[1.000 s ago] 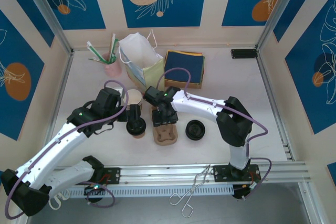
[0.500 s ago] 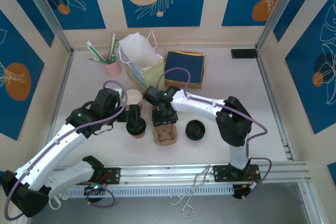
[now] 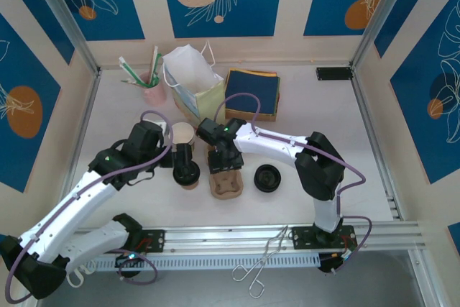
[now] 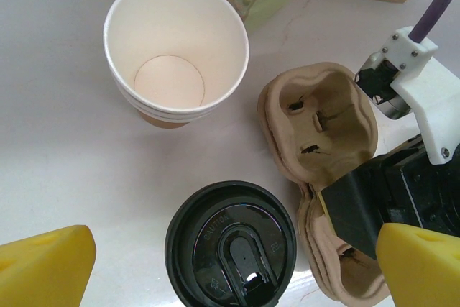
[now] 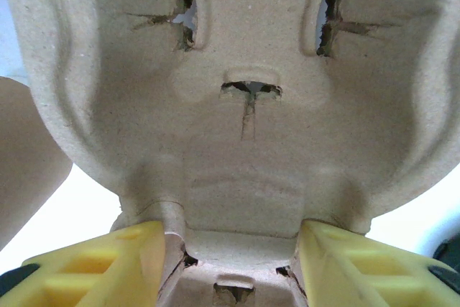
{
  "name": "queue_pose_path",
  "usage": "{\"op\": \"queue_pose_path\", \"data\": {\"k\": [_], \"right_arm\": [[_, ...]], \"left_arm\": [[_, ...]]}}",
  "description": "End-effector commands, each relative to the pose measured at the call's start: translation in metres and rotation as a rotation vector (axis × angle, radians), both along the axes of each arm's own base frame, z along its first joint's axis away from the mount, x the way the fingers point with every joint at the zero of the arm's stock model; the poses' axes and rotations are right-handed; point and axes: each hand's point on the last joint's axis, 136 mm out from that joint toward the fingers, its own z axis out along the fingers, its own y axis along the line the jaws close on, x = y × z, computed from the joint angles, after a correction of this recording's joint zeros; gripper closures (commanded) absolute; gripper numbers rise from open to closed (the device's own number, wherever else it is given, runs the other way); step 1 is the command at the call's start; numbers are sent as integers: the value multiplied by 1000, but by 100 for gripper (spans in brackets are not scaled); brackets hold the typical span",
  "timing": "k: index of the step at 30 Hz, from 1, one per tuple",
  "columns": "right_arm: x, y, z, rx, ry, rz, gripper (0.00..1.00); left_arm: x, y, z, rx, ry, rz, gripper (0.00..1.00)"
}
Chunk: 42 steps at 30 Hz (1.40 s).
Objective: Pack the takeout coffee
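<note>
Low in the left wrist view, the left gripper (image 4: 231,271) hangs empty, its yellow fingers (image 4: 43,267) spread to the frame's bottom corners. The takeout coffee (image 4: 231,242), black lid on, sits centred between them at bottom middle. For a good grasp, I judge it should drop straight, close on the cup wall below the lid rim rather than on the lid, and squeeze gently so the paper does not buckle. At right, the right gripper (image 5: 230,242) is half closed on the narrow waist of the pulp cup carrier (image 4: 320,113), apparently steadying it. Its empty well at centre right looks the likely target. Steer clear of the lidless cup (image 4: 176,41) at upper left.
</note>
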Motion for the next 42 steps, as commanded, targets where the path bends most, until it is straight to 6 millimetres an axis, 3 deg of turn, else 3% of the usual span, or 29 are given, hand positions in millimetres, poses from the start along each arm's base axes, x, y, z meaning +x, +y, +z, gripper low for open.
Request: {"op": "queue_pose_path", "data": {"k": [1, 9, 12, 27, 42], "right_arm": [[-4, 1, -9, -15, 37, 16, 47], [-4, 1, -10, -18, 37, 19, 48], [-4, 2, -7, -13, 34, 20, 55], [-2, 2, 15, 4, -10, 23, 57], [-2, -1, 9, -19, 2, 24, 56]], "left_arm": [[-2, 4, 2, -15, 9, 21, 0], [-2, 4, 0, -12, 12, 22, 0], [-3, 4, 1, -14, 10, 20, 0], [-3, 4, -1, -14, 12, 21, 0], [-3, 3, -1, -19, 14, 15, 0]]}}
